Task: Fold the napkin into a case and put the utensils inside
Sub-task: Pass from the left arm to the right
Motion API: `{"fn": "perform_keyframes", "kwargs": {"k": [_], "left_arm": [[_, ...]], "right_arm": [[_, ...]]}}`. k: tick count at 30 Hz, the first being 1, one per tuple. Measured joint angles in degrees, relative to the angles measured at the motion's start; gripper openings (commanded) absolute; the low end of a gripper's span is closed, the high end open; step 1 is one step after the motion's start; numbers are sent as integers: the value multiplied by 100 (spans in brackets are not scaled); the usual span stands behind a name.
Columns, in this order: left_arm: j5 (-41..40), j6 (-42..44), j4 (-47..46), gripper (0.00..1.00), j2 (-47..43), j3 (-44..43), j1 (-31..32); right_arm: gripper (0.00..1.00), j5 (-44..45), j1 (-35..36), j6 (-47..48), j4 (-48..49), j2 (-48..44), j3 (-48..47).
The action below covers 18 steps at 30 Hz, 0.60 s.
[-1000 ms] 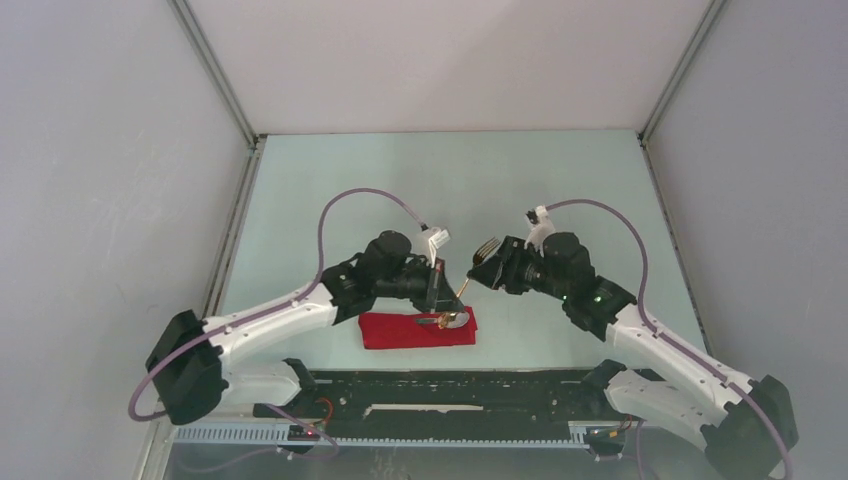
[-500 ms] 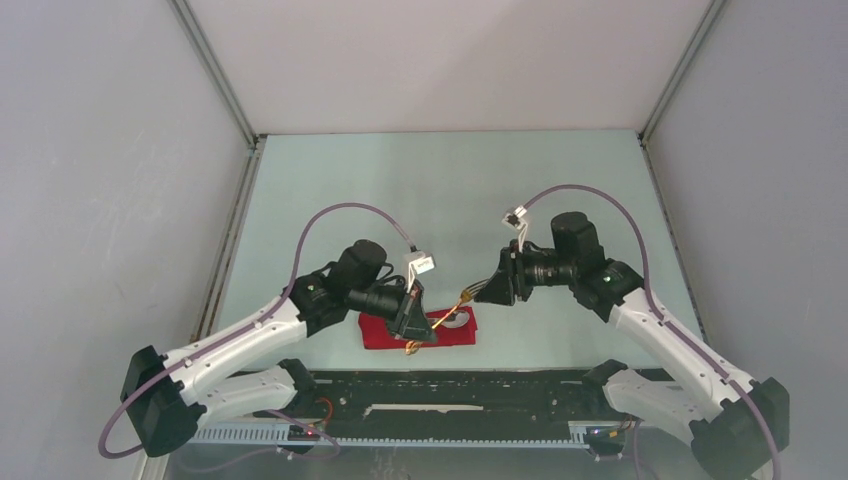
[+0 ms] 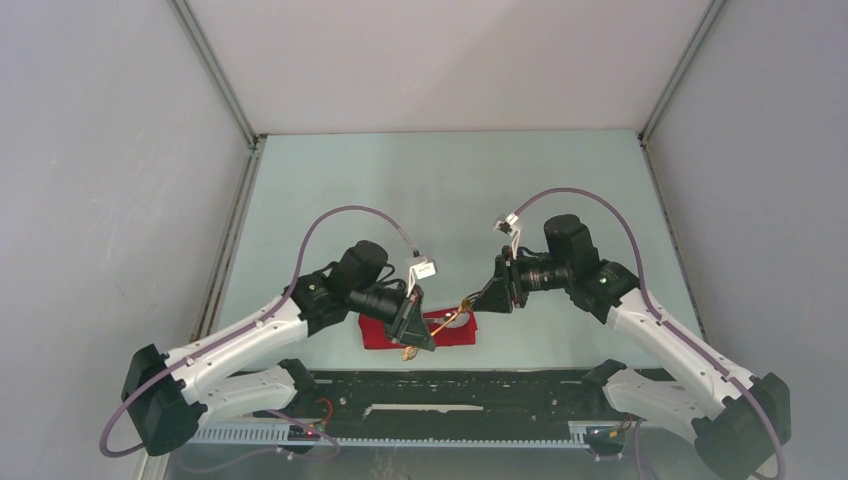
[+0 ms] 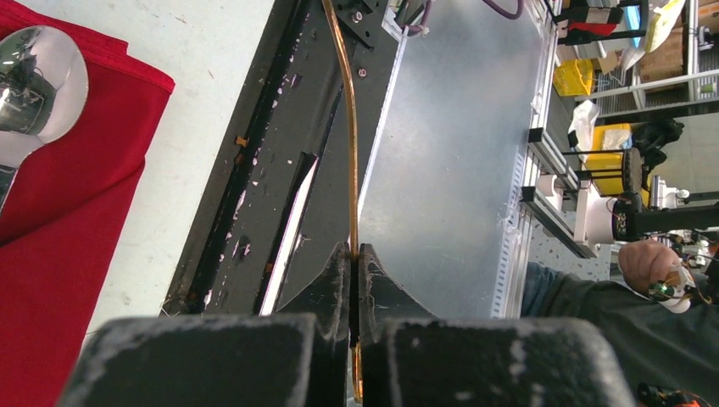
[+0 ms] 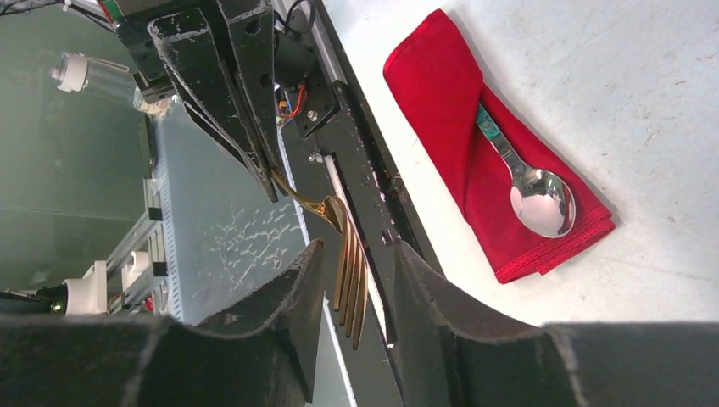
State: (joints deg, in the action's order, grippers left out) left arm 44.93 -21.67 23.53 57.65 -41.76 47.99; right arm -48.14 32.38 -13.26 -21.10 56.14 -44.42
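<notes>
The red napkin (image 3: 378, 335), folded into a narrow case (image 5: 441, 85), lies near the table's front edge. The teal-handled spoon (image 5: 538, 199) is tucked in it, bowl (image 4: 38, 80) sticking out. My left gripper (image 4: 354, 248) is shut on the gold fork's handle (image 4: 352, 170), holding it in the air over the case's near side (image 3: 412, 335). The fork's tines (image 5: 352, 271) reach between the jaws of my right gripper (image 5: 358, 246), which stand open on either side with a gap on each. In the top view the right gripper (image 3: 487, 297) sits just right of the case.
A black rail (image 3: 450, 385) with both arm bases runs along the near edge, directly below the fork. Grey walls (image 3: 120, 200) close in the table on the left, right and back. Purple cables (image 3: 340, 215) arc over both arms.
The left arm has carried the fork toward the near edge, over the case. The right gripper followed, rose a little, and its jaws have narrowed around the tines.
</notes>
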Motion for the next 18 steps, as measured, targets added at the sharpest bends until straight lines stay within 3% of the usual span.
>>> {"fn": "perform_keyframes", "kwargs": {"k": [9,11,13,14,16,18], "left_arm": [[101,33,22,0,72,13,0],[140,33,24,0,72,20,-2],[177,33,24,3,72,20,0],[181,31,24,12,72,20,0],[188,20,35,37,70,20,-2],[-44,15,85,52,37,20,-35]], "right_arm": [[36,2,2,11,-9,-4,0],[29,0,7,11,-7,-4,0],[8,-2,13,11,-7,-4,0],[0,-7,26,22,-4,-4,0],[0,42,42,96,-52,0,-2],[0,192,50,15,-144,39,-2]]}}
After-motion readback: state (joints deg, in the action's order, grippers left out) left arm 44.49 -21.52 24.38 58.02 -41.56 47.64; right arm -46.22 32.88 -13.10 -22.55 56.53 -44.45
